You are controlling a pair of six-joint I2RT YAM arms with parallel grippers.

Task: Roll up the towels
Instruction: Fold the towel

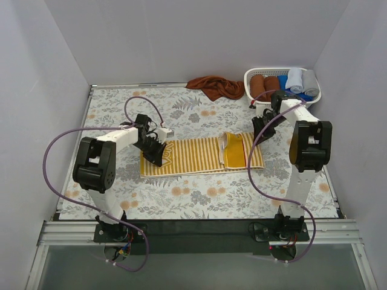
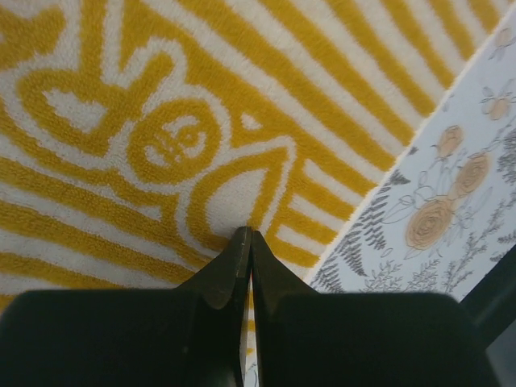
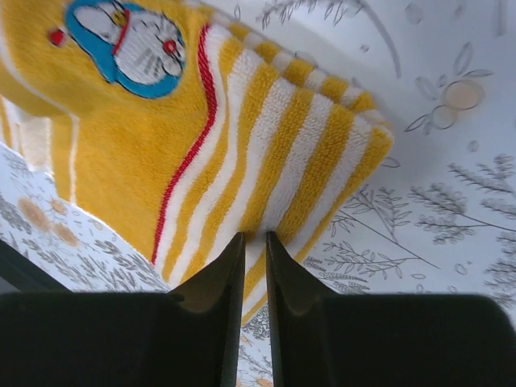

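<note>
- the yellow striped towel (image 1: 193,156) lies flat on the table (image 1: 199,196), its right end folded back over itself.
- the left pincer (image 2: 246,235) sits at that towel's left end, tips pressed together on the cloth.
- the right pincer (image 3: 254,238), narrow, hovers over the towel's right end.
- the rust-brown towel (image 1: 214,86) lies crumpled beyond the striped towel, beside the basket (image 1: 251,75).

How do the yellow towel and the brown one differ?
The yellow towel is white-striped; the brown towel is plain. The yellow towel lies spread flat mid-table, one end folded over; the brown towel sits crumpled at the far edge beside the basket. Both are unrolled cloth.
</note>
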